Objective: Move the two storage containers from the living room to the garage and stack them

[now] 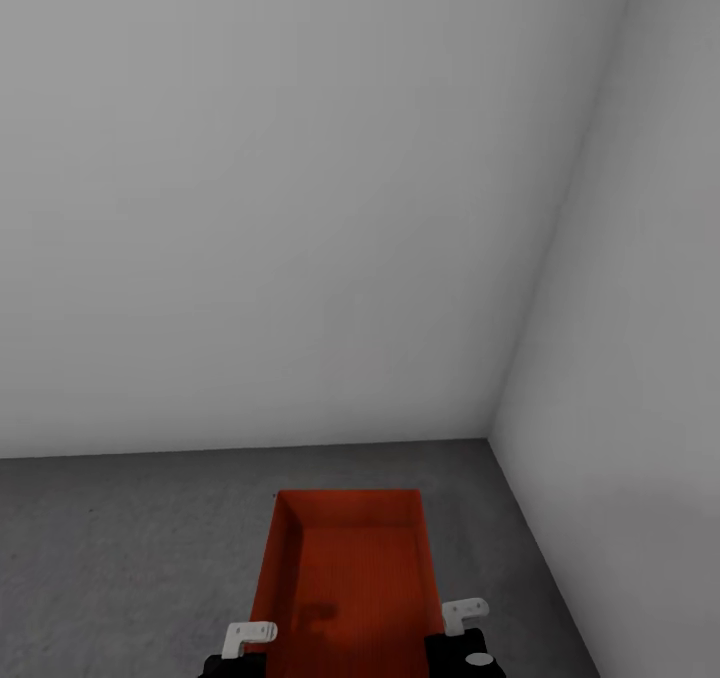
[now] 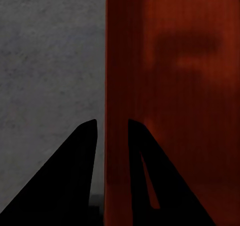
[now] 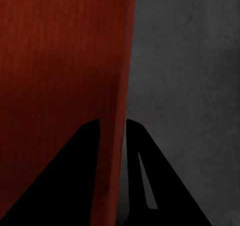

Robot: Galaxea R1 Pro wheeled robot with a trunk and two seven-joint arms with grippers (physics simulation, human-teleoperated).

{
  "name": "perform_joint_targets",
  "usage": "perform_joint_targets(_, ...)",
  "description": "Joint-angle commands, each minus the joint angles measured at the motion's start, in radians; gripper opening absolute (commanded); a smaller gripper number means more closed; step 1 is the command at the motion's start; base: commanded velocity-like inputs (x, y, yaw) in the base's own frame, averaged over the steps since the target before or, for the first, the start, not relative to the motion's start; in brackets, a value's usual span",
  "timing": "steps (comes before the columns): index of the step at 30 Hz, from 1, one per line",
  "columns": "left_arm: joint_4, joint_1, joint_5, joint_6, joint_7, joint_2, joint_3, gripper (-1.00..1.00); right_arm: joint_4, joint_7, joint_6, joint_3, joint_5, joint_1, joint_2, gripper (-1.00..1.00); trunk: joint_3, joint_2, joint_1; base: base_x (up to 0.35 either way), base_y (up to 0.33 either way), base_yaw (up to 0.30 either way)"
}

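We're in the garage: pale grey walls (image 1: 300, 208) meeting at a corner on the right, dark speckled concrete floor (image 1: 120, 548) below. One orange-red bin (image 1: 350, 578) sits w/ its open top up, low centre in the head view, near that corner; its far end points at the back wall. We can't tell for sure whether its bottom rests on the floor or hangs just above it. The left gripper (image 2: 111, 136) straddles the bin's left long wall, one finger outside over the concrete, one inside the bin; the right gripper (image 3: 112, 136) does the same on the right long wall. Both look clamped on those thin walls, fingers close together w/ the wall between. White brackets near each wrist show at the bin's near corners in the head view. Inside, the bin is empty, w/ a ribbed bottom and a faint shadow. As for progress: bin no. 1 has reached the garage, so roughly the first half is nearly done, pending a clean set-down and release. We judge what's left as: let go, go back to the living room for bin no. 2, bring it here, and stack it on this one.
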State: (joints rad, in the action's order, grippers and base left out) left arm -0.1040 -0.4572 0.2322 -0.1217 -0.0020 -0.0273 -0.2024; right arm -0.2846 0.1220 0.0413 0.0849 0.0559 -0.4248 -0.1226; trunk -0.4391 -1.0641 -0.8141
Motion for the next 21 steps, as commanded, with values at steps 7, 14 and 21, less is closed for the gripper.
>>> perform_joint_targets(7,-0.005,-0.001,0.001,-0.006,0.013,0.003,-0.005,-1.0,0.004,0.018,0.005,0.029,-0.015,0.0,0.031,-1.0,-0.023,-0.05,-0.027,0.0,0.0,0.0)
perform_joint_targets(14,-0.004,-0.001,0.001,-0.006,0.013,0.003,-0.005,-1.0,0.004,0.018,0.005,0.028,-0.015,0.0,0.031,-1.0,-0.045,-0.099,-0.054,0.0,0.0,0.0)
perform_joint_targets(21,-0.004,-0.001,0.001,-0.006,0.013,0.003,-0.005,-1.0,0.004,0.018,0.004,0.028,-0.015,0.0,0.031,-1.0,-0.067,-0.148,-0.081,0.0,0.0,0.0)
